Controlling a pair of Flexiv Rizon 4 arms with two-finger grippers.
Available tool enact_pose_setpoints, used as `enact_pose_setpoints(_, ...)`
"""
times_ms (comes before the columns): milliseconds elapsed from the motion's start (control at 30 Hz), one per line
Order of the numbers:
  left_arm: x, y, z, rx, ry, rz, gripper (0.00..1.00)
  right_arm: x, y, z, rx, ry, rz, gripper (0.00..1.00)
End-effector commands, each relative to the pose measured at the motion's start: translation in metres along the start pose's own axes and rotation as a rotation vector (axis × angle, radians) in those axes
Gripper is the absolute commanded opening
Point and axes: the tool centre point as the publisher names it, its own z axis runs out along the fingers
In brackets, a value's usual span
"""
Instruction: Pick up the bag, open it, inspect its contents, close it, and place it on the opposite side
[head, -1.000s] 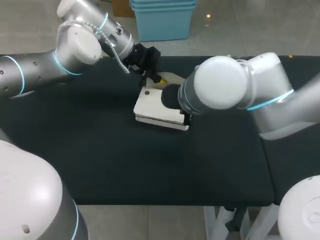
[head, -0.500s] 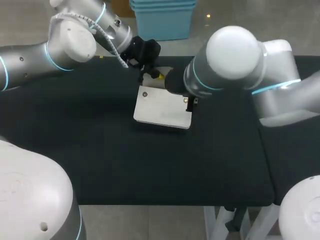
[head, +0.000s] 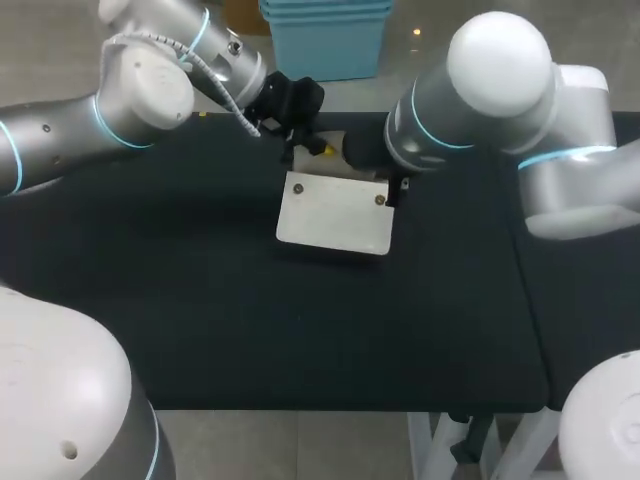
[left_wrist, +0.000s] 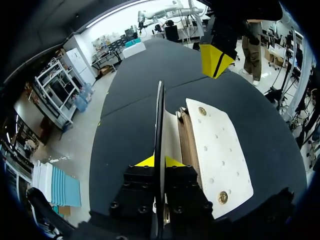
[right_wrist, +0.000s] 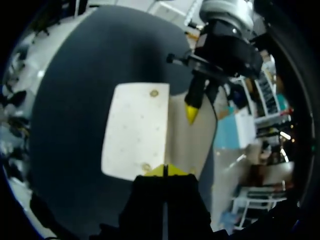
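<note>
White flat studded bag (head: 335, 215) hangs above the black table (head: 200, 310), its long axis running gripper to gripper: the left gripper (left_wrist: 161, 161) pinches its thin upright panel at one end, while the right gripper (left_wrist: 215, 62), tips together and empty, hangs just beyond the other.

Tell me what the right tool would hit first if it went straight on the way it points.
Most likely the bag, lying just ahead of the right tool; the left tool is further on, slightly aside. Depth is unclear.
</note>
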Motion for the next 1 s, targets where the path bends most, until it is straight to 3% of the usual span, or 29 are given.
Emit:
enact_pose_setpoints(33,-0.001,0.0,-0.003,0.022,0.0,0.002,0.0,-0.019,0.011,0.007,0.032,0.083,-0.027,0.0)
enact_pose_setpoints(167,-0.002,-0.001,-0.004,0.023,0.001,0.002,0.0,-0.022,0.011,0.011,0.034,0.092,-0.035,0.0)
enact_pose_setpoints(200,-0.005,-0.004,-0.006,0.031,0.009,-0.001,0.0,-0.024,0.012,0.022,0.042,0.115,-0.057,0.0)
enact_pose_setpoints(500,-0.007,-0.017,-0.017,0.031,0.02,-0.009,0.0,-0.024,0.012,0.05,0.04,0.136,-0.081,0.0)
enact_pose_setpoints(1000,-0.001,-0.029,-0.024,0.019,0.025,0.026,0.0,-0.03,-0.002,0.066,0.075,0.104,-0.09,0.0)
